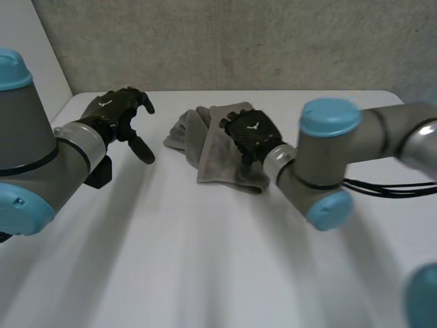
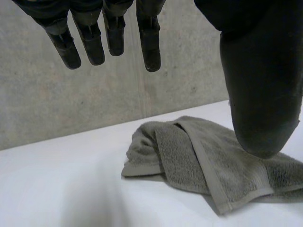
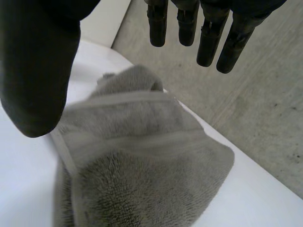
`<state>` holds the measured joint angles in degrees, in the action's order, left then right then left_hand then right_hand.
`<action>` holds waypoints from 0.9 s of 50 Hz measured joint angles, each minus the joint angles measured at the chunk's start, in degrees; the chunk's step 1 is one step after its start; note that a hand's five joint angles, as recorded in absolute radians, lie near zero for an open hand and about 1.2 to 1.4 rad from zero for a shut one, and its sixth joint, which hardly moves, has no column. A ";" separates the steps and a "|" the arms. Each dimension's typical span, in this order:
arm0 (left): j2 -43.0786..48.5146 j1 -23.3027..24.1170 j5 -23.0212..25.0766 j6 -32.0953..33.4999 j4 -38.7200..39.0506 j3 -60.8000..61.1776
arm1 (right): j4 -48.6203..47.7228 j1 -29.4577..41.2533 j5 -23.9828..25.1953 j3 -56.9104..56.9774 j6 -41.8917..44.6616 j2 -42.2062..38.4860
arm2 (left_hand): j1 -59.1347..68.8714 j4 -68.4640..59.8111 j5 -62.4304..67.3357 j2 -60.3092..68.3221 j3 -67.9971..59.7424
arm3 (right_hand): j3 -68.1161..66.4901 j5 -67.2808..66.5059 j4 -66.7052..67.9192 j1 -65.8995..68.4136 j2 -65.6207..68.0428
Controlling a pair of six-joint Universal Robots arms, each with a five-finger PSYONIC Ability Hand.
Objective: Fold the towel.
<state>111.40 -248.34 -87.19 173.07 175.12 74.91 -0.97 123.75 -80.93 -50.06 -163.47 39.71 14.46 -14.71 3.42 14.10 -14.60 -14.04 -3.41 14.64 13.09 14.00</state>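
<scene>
A grey towel (image 1: 212, 147) lies crumpled and partly folded on the white table (image 1: 205, 260), toward the back middle. My right hand (image 1: 251, 133) hovers over the towel's right part, open, fingers (image 3: 208, 38) straight and apart from the thumb, nothing held. The towel (image 3: 142, 165) lies under its palm. My left hand (image 1: 119, 113) hangs above the table to the left of the towel, open and empty. Past its fingers (image 2: 109, 38) the towel (image 2: 203, 156) lies with a hemmed edge on top.
A grey concrete wall (image 1: 239, 41) rises behind the table's back edge. Bare white table surface spreads in front of the towel and to both sides.
</scene>
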 measured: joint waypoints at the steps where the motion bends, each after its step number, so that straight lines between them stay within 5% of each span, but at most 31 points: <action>1: 0.39 -0.01 0.00 0.00 0.05 -0.05 | 0.12 0.20 -0.63 2.67 0.41 -2.58 | 0.00 0.00 0.00 0.00 0.00 | 0.00 0.00 0.00 0.00 0.02; 12: 2.85 -0.04 0.00 -0.02 0.66 -0.47 | 5.26 0.24 -4.59 25.15 5.50 -20.35 | 0.00 0.00 0.00 0.00 0.00 | 0.00 0.00 0.00 -0.01 0.00; 23: 3.94 -0.04 0.00 -0.06 0.94 -0.48 | 10.56 0.18 -4.56 33.75 6.18 -25.44 | 0.00 0.00 0.00 0.00 0.00 | -1.40 -2.10 1.12 2.11 1.54; 33: 3.93 -0.04 0.00 -0.10 0.94 -0.40 | 12.73 0.20 -3.15 33.25 6.13 -25.88 | 0.00 0.00 0.00 0.00 0.00 | -21.00 -19.67 20.47 22.00 21.15; 39: 3.87 -0.04 0.00 -0.10 0.93 -0.38 | 14.55 0.16 -1.23 32.95 5.87 -25.78 | 0.00 0.00 0.00 0.00 0.00 | -57.76 -56.66 57.71 54.47 58.09; 45: 3.55 -0.04 0.00 -0.15 0.87 -0.35 | 15.05 0.38 -0.34 33.05 5.39 -23.29 | 0.00 0.00 0.00 0.00 0.00 | -60.88 -61.59 61.82 59.65 59.43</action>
<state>114.94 -248.38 -87.19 172.92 175.99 74.56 14.08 124.13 -81.27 -17.01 -158.08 16.43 14.46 -14.71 3.42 14.10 -14.60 -74.92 -65.00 76.46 72.74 73.43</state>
